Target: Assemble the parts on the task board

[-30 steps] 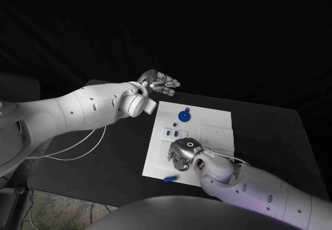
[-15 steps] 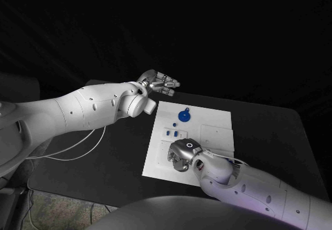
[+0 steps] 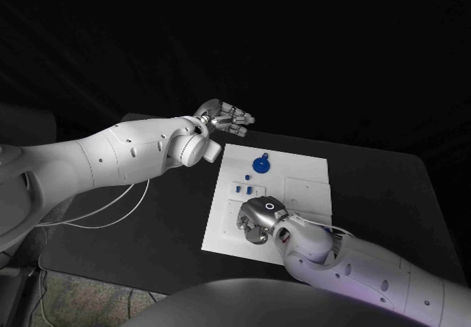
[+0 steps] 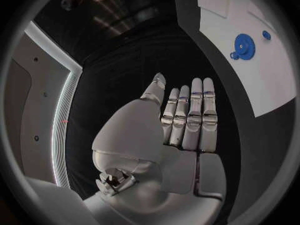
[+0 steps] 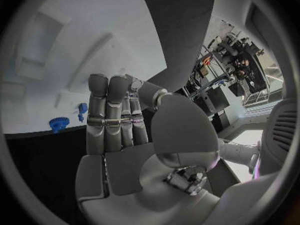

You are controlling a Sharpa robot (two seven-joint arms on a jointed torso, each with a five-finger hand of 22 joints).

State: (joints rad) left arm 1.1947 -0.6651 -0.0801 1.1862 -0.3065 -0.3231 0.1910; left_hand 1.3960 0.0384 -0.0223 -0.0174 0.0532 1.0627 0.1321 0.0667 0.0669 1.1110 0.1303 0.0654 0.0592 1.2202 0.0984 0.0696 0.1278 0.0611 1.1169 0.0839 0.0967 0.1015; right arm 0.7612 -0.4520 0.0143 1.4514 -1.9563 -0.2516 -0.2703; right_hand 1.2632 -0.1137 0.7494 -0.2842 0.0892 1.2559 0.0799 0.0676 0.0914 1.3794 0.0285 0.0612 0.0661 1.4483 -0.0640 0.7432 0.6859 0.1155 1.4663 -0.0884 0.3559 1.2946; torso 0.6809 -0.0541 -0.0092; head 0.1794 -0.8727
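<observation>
The white task board (image 3: 299,204) lies in the middle of the black table. A blue gear (image 3: 261,164) sits on its far part, and small blue pieces (image 3: 246,189) stand near its left edge. My right hand (image 3: 258,219) hovers over the board's near left part; its fingers (image 5: 109,110) are curled in side by side with nothing in them. The right wrist view also shows the gear (image 5: 58,123) and a small blue piece (image 5: 82,107). My left hand (image 3: 224,116) hangs beyond the board's far left corner, fingers (image 4: 190,117) straight and empty, with the gear (image 4: 244,46) off to its side.
A pale cable (image 3: 108,211) loops on the table to the left of the board. Black table surface (image 3: 382,184) extends to the right of the board.
A small blue piece that lay on the table by the board's near edge one second ago is no longer seen. Both hands have hardly moved.
</observation>
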